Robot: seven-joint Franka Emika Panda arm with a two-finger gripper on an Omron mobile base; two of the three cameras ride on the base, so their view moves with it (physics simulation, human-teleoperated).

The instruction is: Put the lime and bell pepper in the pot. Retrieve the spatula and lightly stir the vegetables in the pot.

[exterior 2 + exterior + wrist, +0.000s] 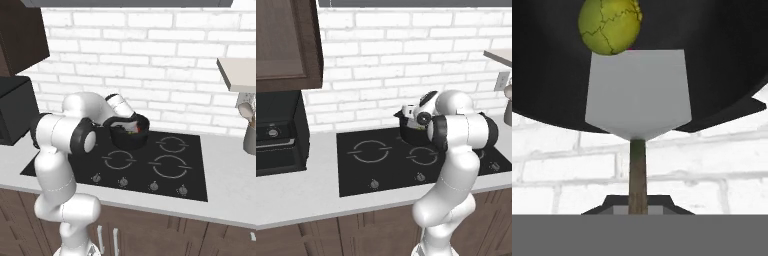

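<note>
The black pot [412, 135] [131, 137] stands on the rear burner of the cooktop, and in the hand view its dark inside [722, 55] spreads across the top. My gripper [637, 206] [128, 123] is shut on the thin handle of the pale grey spatula [638, 92], whose flat squarish head reaches down into the pot. The yellow-green lime [610, 26] lies in the pot, touching the head's far edge. A small red spot in the pot looks like the bell pepper [132, 130], mostly hidden behind the hand and the pot's rim.
The black cooktop [371, 167] [172, 167] is set into a pale counter before a white brick wall. A dark microwave [276, 135] sits at the left. A grey holder with round spoons [248, 135] stands at the right under a shelf [237, 72].
</note>
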